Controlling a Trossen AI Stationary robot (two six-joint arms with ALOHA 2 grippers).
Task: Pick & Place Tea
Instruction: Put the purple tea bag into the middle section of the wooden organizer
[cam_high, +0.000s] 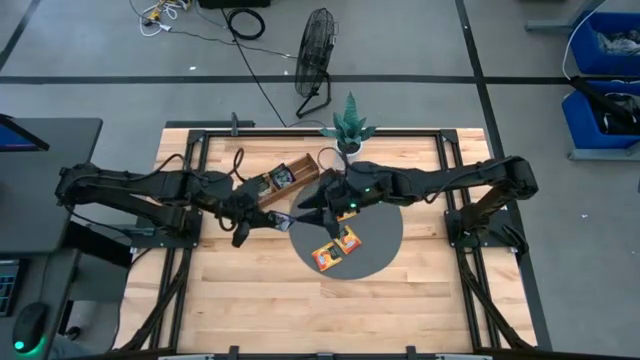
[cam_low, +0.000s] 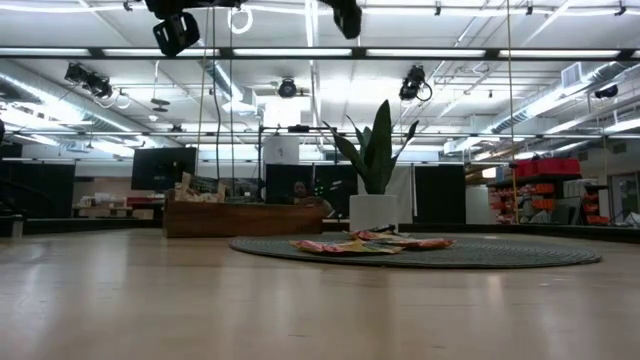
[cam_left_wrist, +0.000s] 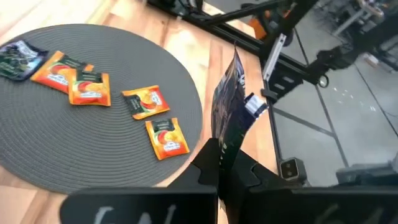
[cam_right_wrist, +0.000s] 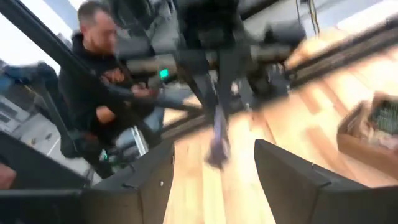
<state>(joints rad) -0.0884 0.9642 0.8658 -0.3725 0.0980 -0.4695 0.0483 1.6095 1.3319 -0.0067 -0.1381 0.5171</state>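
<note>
My left gripper (cam_left_wrist: 221, 155) is shut on a dark blue tea sachet (cam_left_wrist: 229, 106), held in the air over the wood just left of the round grey mat (cam_high: 385, 240). My right gripper (cam_right_wrist: 214, 168) faces it from the table's right with its fingers open. They stand apart from the sachet (cam_right_wrist: 217, 134), which shows farther off between them. Several orange sachets (cam_left_wrist: 152, 102) and one dark one (cam_left_wrist: 17, 57) lie flat on the mat. In the high view the two grippers (cam_high: 268, 218) (cam_high: 303, 205) nearly meet. My left gripper pinches the dark sachet's lower edge (cam_left_wrist: 224, 144) between its two fingers. The fingers come from the table's left, slanting a little downward. The sachet sticks out beyond the fingertips, seen nearly edge-on, lifted clear of the table and the mat.
A long wooden divided tray (cam_high: 285, 180) lies slantwise behind the grippers. A potted plant (cam_high: 350, 130) stands at the mat's far edge. Black frame rails (cam_high: 195, 150) run along the table's sides. A person (cam_right_wrist: 99, 74) sits beyond the table's left side. Bare wood (cam_high: 260, 300) lies toward the near edge.
</note>
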